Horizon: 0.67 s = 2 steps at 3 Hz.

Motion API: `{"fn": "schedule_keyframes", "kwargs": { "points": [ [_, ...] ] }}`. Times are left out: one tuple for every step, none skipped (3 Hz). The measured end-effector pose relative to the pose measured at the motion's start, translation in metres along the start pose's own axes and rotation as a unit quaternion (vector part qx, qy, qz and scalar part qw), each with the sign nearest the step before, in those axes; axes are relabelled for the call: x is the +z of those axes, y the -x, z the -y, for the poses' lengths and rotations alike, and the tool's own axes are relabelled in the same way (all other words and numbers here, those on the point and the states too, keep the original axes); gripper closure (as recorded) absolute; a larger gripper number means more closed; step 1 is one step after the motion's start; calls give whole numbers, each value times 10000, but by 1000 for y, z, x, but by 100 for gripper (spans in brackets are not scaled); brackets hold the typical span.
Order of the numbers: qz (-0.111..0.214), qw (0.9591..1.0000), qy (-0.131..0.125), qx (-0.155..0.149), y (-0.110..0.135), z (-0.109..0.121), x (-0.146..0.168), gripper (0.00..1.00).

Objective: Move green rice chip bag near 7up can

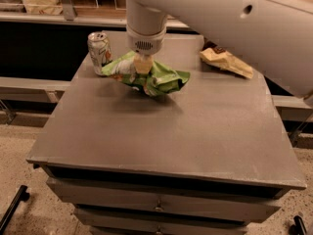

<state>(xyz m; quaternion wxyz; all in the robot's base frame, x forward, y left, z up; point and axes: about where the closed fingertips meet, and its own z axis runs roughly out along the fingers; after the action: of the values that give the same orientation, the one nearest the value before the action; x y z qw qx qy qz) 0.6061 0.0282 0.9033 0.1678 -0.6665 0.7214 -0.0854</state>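
Observation:
The green rice chip bag (149,76) is crumpled and lime green, at the far left-middle of the grey table top (166,126). My gripper (142,65) comes down at a slant from the white arm onto the bag's middle and is shut on it. The bag's left tip reaches close to the 7up can (99,52), which stands upright at the table's far left corner. The bag seems to hang just above the table, with a shadow under it. Part of the bag is hidden behind the gripper.
A brown and tan chip bag (226,61) lies at the far right of the table, partly behind my arm (220,18). Drawers (156,207) sit under the table top. A counter and shelves run along the back.

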Motion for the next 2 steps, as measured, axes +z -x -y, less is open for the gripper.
{"fn": "schedule_keyframes", "kwargs": {
  "points": [
    [-67, 10000, -17, -58, 8, 2, 0, 100],
    [-129, 9999, 36, -55, 18, 4, 3, 74]
  ]
}}
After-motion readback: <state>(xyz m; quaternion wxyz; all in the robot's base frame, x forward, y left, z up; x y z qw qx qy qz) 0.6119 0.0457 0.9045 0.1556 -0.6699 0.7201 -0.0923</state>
